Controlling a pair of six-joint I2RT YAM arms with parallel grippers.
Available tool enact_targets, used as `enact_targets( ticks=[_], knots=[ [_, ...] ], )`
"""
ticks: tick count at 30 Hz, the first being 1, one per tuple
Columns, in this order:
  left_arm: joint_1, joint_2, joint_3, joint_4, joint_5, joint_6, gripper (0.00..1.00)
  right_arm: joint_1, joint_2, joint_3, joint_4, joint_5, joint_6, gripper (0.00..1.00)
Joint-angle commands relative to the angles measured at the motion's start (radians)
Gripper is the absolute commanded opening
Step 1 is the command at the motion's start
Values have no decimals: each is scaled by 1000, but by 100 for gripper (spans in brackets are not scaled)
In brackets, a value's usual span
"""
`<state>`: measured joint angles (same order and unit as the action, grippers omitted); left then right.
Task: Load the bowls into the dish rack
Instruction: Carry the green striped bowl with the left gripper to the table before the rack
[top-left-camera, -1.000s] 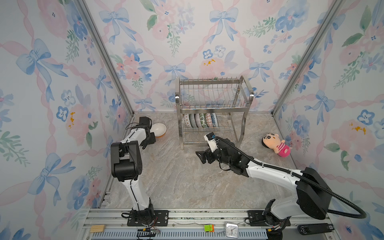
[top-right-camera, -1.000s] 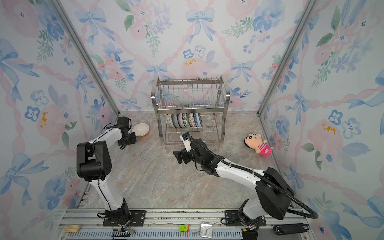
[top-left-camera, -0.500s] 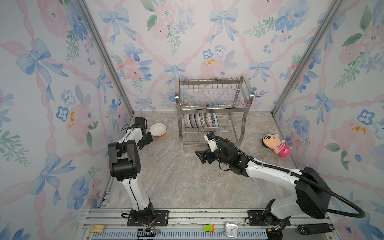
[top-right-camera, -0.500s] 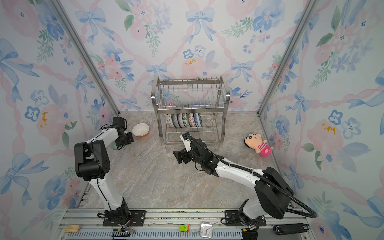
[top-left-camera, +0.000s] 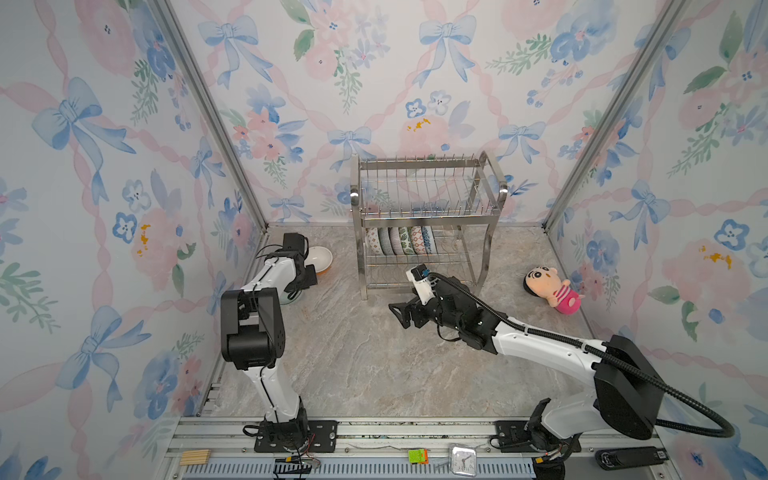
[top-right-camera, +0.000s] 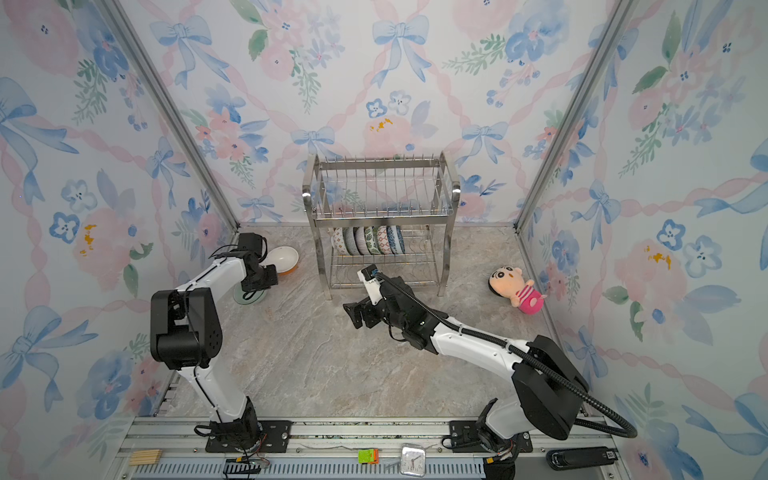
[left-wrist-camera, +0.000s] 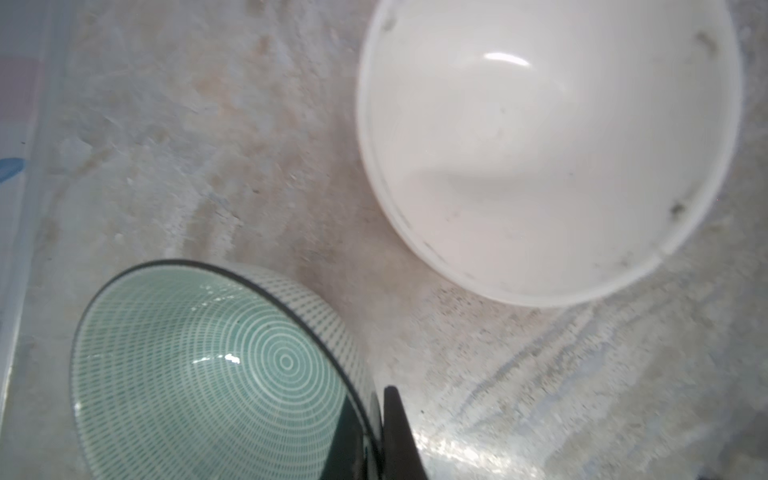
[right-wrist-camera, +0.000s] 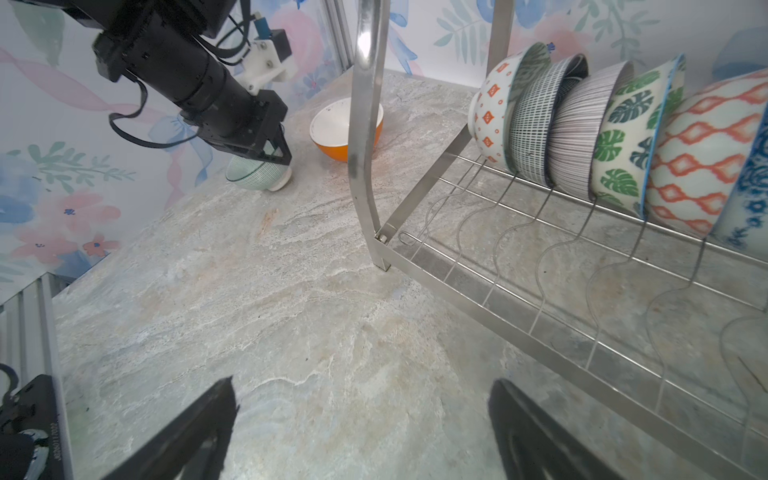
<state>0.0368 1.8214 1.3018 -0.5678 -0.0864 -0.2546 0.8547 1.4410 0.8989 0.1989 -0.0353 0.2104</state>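
A pale green ringed bowl (left-wrist-camera: 216, 374) rests slightly tipped on the table near the left wall, and my left gripper (left-wrist-camera: 374, 415) is shut on its rim, one finger inside and one outside. In a top view the arm hides most of this bowl (top-left-camera: 291, 297). An orange-and-white bowl (top-left-camera: 321, 259) stands upright just beyond it, apart from it. The dish rack (top-left-camera: 419, 216) stands at the back centre. Several patterned bowls (top-left-camera: 399, 241) stand on edge on its lower tier. My right gripper (right-wrist-camera: 361, 390) hovers open and empty over the table in front of the rack's left leg (right-wrist-camera: 365, 124).
A pink plush doll (top-left-camera: 550, 289) lies right of the rack near the right wall. The rack's upper tier (top-right-camera: 382, 199) holds nothing. Bare wire slots (right-wrist-camera: 540, 266) run in front of the racked bowls. The left wall stands close behind the green bowl.
My left gripper's jaws have closed onto the green bowl's rim, with the wrist shifting slightly. The right arm has stayed where it was, jaws wide.
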Motion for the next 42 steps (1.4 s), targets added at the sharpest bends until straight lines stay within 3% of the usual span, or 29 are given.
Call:
enact_targets(
  ticks=[1,14,18,21,28,42],
  knots=[
    [-35,-93,-37,-35,19,-27,0,18,-56,-9,26,-19,-30,97],
    [-308,-247,-169,-94,32,-114,0,4,-113,-45,-21,67,-32,97],
    [-418,-284,-224,-95,-30,-155,0,-31,-134,-65,-18,47,7,97],
    [-492,-282,-228,-93,-7,-190,0,-58,-151,-82,-22,31,15,97],
    [-681,-175,-113,-92,-10,-239,0,-101,-214,-119,-51,26,16,97],
    [-817,23,46,-90,5,-276,1,-215,-364,-219,-81,-5,59,97]
  ],
)
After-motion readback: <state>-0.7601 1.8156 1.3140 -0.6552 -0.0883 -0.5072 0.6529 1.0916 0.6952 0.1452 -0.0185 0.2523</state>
